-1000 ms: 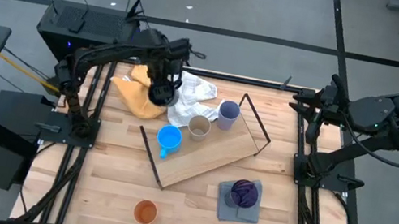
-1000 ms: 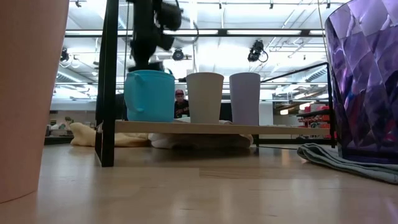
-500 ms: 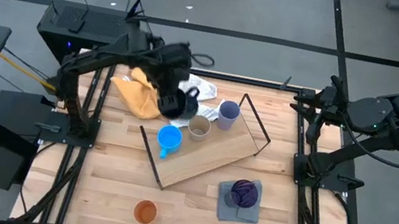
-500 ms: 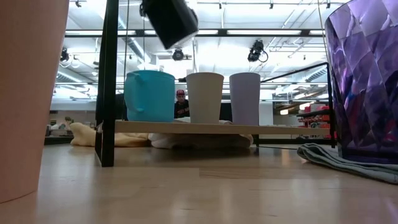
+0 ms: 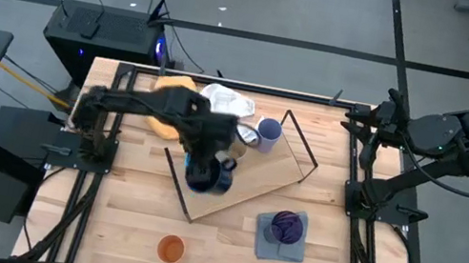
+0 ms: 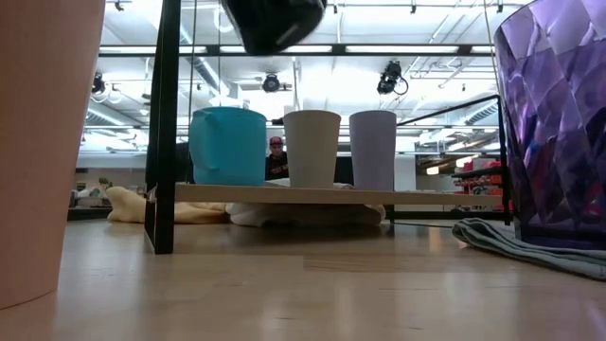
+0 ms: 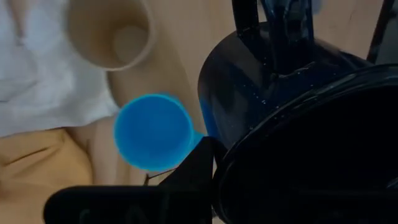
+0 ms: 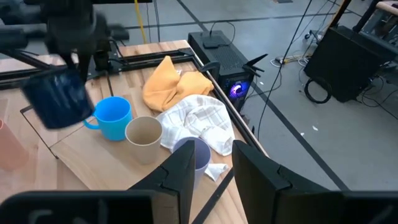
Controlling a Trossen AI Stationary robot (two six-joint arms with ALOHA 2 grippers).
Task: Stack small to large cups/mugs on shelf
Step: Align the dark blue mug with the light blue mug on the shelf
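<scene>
Left gripper [image 5: 201,166], shut on the navy mug [image 5: 204,177], carried it above the shelf [image 5: 256,182] at 4 to 5 o'clock of the blue mug [image 8: 112,117]; lowering beside it was judged next; right gripper [image 5: 359,122] waited, empty, partly open

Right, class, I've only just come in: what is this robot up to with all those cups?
The left gripper is shut on the dark navy mug, holding it in the air above the shelf, near the bright blue mug. That blue mug stands in a row with the beige cup and lavender cup. The orange cup and purple cup wait on the table. The right gripper waits open at the table's far right edge.
</scene>
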